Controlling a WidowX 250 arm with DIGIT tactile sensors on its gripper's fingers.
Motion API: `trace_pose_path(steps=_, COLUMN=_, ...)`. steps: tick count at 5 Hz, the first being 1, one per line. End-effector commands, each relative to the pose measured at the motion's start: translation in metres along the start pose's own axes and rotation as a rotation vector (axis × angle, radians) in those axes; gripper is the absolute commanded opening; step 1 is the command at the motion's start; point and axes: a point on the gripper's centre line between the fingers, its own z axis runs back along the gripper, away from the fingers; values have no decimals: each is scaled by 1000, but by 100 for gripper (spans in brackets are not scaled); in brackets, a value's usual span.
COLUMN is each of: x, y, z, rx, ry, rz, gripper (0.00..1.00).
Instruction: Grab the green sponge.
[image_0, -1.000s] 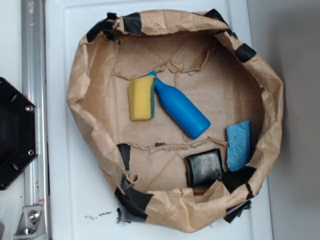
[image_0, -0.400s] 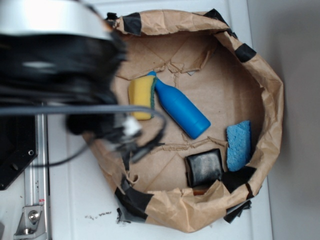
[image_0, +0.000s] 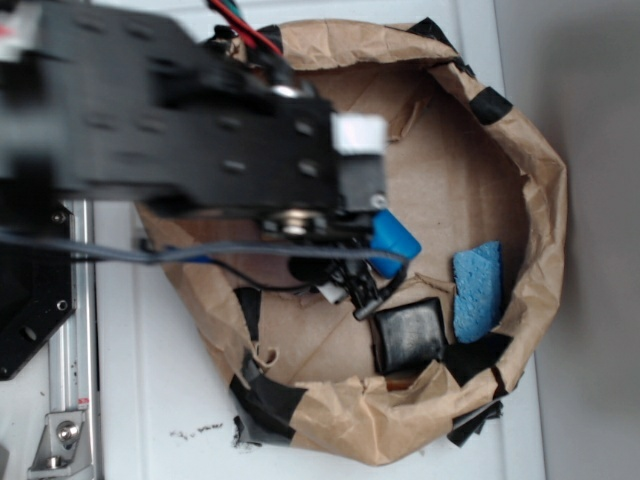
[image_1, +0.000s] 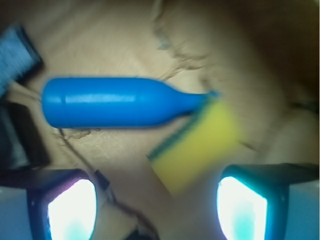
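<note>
The green sponge (image_1: 197, 145) is a yellow block with a dark-green edge, lying on brown paper in the wrist view. Its green side touches the neck of a blue bottle (image_1: 115, 102). My gripper (image_1: 157, 210) hangs open above the paper, and its two lit fingertips (image_1: 72, 210) frame the bottom of that view. The sponge lies just ahead of them, nearer the right one, with nothing between the fingers. In the exterior view my arm (image_0: 200, 130) hides the sponge and the fingers; only the bottle's base (image_0: 395, 243) shows.
Everything lies inside a rolled-down brown paper bag (image_0: 545, 200) with black tape on its rim. A blue textured sponge (image_0: 477, 290) and a black square block (image_0: 408, 333) lie at the right and lower right. Both also show at the wrist view's left edge.
My arm has swung in from the left over the bag. It now covers the green sponge and most of the blue bottle, which lay in plain sight a second ago.
</note>
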Motion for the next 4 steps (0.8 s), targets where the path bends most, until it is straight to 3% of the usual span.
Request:
trace_pose_path(steps=1, x=-4, y=13, z=-32, rx=60, ry=28, rz=-89, gripper=100)
trace_pose_path(steps=2, x=-7, y=45, z=-24, rx=89, ry=4, rz=-59, gripper=100)
trace_pose_path(steps=3, x=-5, y=56, z=-19, rx=75, ry=-12, rz=-47, gripper=66)
trace_pose_path(steps=4, x=-2, y=48, z=-24, rx=123, ry=-20, rz=-94, gripper=0)
